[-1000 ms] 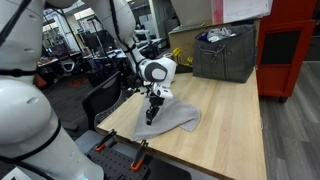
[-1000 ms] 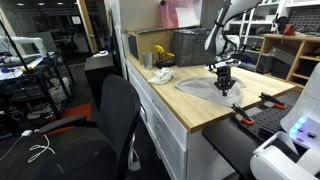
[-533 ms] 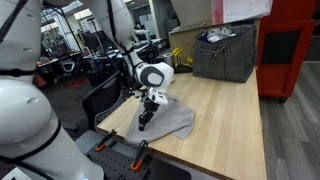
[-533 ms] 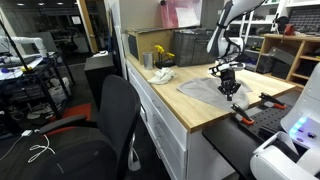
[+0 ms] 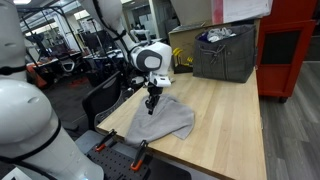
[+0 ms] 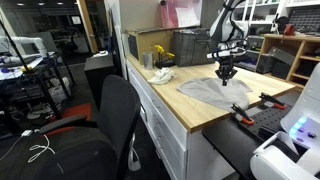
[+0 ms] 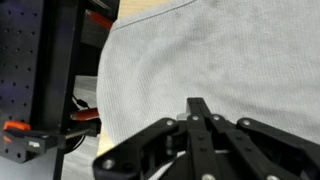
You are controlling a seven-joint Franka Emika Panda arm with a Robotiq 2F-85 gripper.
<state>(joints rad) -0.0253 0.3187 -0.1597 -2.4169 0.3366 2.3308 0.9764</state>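
Observation:
A grey cloth point(image 5: 166, 120) lies spread flat on the wooden table point(image 5: 232, 125), near its front corner. It also shows in the exterior view from the side point(image 6: 208, 90) and fills the wrist view point(image 7: 220, 50). My gripper point(image 5: 151, 107) hangs above the cloth's middle, pointing down, and it also shows in the side exterior view point(image 6: 226, 78). In the wrist view the gripper point(image 7: 200, 103) has its fingers pressed together with nothing visibly between them. The cloth lies below them, apart from the tips.
A grey bin point(image 5: 225, 52) with clutter stands at the table's far end beside a yellow object point(image 5: 180, 56). A white crumpled item point(image 6: 163, 75) lies near the edge. Black clamps point(image 5: 138, 150) grip the table's front edge. An office chair point(image 6: 108, 125) stands alongside.
The gripper was low on the cloth, dragging its edge toward the table's front. It has now risen off the cloth and moved back a little. The cloth lies flatter.

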